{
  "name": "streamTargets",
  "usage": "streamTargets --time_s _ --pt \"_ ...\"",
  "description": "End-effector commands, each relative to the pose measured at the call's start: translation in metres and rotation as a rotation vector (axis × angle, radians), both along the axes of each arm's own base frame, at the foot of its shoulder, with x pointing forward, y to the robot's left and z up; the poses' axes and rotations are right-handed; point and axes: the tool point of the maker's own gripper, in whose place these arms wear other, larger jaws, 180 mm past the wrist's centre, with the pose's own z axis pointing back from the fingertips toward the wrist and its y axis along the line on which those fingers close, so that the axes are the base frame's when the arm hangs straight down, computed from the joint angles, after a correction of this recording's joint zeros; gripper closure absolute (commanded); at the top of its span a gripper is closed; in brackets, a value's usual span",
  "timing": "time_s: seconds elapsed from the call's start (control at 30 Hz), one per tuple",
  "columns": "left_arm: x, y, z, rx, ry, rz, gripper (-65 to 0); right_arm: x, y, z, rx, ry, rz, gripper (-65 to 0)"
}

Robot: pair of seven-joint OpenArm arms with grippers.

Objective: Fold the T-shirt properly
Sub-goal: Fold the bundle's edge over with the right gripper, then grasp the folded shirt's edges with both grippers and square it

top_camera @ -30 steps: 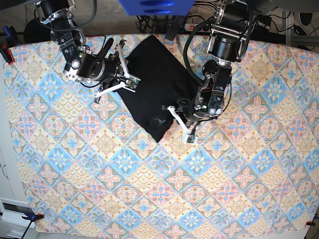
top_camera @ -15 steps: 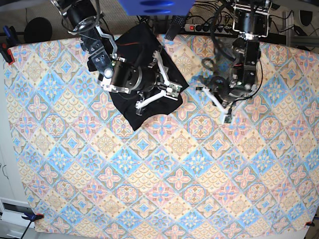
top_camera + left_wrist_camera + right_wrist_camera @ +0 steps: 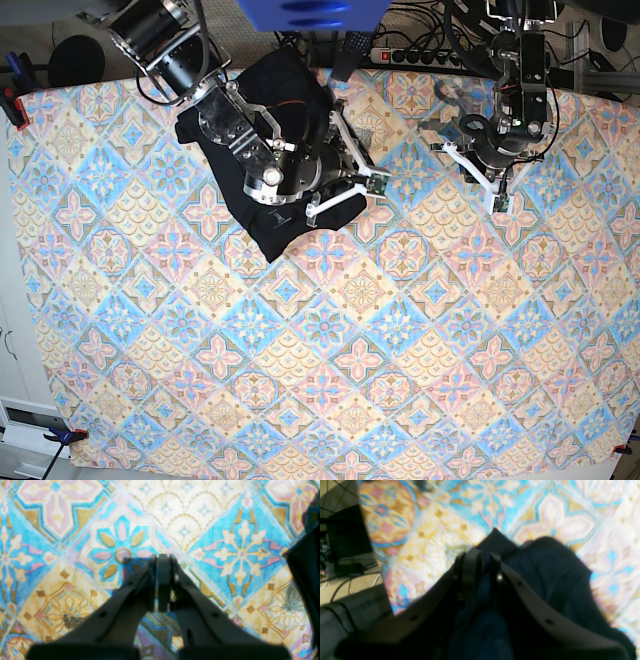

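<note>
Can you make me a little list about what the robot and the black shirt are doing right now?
T-shirt: black T-shirt lies bunched near the table's far edge
Table cover: patterned tablecloth with blue, pink and yellow tiles
Right gripper: right gripper has its jaws nearly together over the dark cloth; whether it pinches the cloth is too blurry to tell
Left gripper: left gripper is shut, holding nothing, above bare tablecloth
Shirt and left gripper: apart; only a shirt edge shows at the side of the left wrist view

black t-shirt [image 3: 262, 215], bunched (partly folded), upper table
</note>
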Motion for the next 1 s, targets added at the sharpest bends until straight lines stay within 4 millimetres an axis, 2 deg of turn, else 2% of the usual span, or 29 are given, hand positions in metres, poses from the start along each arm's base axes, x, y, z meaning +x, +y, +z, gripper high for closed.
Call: streamTargets --time_s 0.0,0.17,0.27,0.33,0.47,0.7,0.77,0.87,0.97 --pt "0.008 0.002 0.009 0.009 -0.039 -0.003 -0.6 0.001 0.001 0.000 0.004 0.005 0.004 -8.1" --pt "0.006 0.001 0.008 0.007 -0.034 -0.003 -0.6 -0.011 -0.022 -0.036 -0.091 0.092 -0.017 -7.8" --pt "0.006 0.001 0.008 0.007 -0.034 -0.003 -0.6 -0.012 -0.044 -0.055 -0.205 0.072 -0.009 -7.8" --pt "0.006 0.001 0.008 0.007 -0.034 -0.003 -0.6 -0.005 -0.058 -0.060 -0.282 0.023 0.005 -7.8" --pt "0.006 0.001 0.008 0.005 -0.034 -0.003 -0.6 0.009 -0.078 -0.063 -0.366 -0.070 0.027 -7.7" --pt "0.006 -0.001 0.008 0.002 -0.034 -0.004 -0.6 0.019 -0.090 -0.063 -0.356 -0.104 0.025 -7.7" --pt "0.007 -0.001 0.008 0.002 -0.035 -0.004 -0.6 0.042 -0.097 -0.054 -0.355 -0.137 -0.014 -7.7" --pt "0.007 -0.001 0.008 0.002 -0.037 -0.004 -0.6 0.061 -0.105 -0.045 -0.348 -0.157 -0.070 -7.7" --pt "0.007 -0.001 0.008 0.002 -0.037 -0.004 -0.6 0.089 -0.112 -0.030 -0.343 -0.204 -0.115 -7.7"
